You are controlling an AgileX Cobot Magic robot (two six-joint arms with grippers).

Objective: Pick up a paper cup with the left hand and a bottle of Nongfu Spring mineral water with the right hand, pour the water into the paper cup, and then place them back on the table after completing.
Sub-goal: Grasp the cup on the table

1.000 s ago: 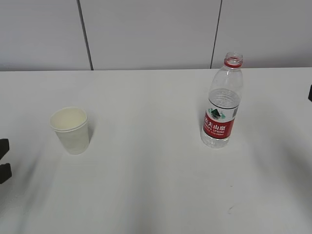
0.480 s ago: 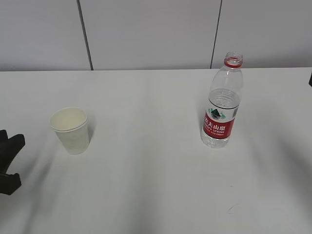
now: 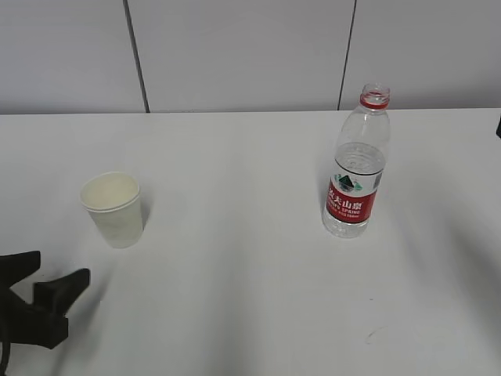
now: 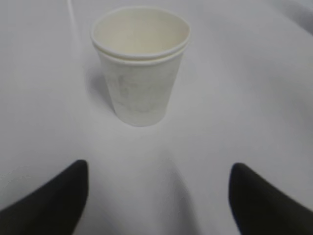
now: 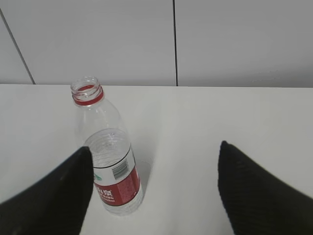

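The white paper cup stands upright and empty on the left of the white table. It also shows in the left wrist view, ahead of my left gripper, which is open and empty, fingers wide apart and short of the cup. In the exterior view the left gripper sits low at the front left, below the cup. The uncapped Nongfu Spring bottle, with red label and clear water, stands upright on the right. In the right wrist view my right gripper is open and empty; the bottle stands beside its left finger.
A grey panelled wall runs behind the table's back edge. A sliver of the right arm shows at the right edge of the exterior view. Bare white tabletop lies between cup and bottle.
My left gripper has come further into view from the left edge, moving right and toward the front, below the cup. Cup and bottle have not moved.
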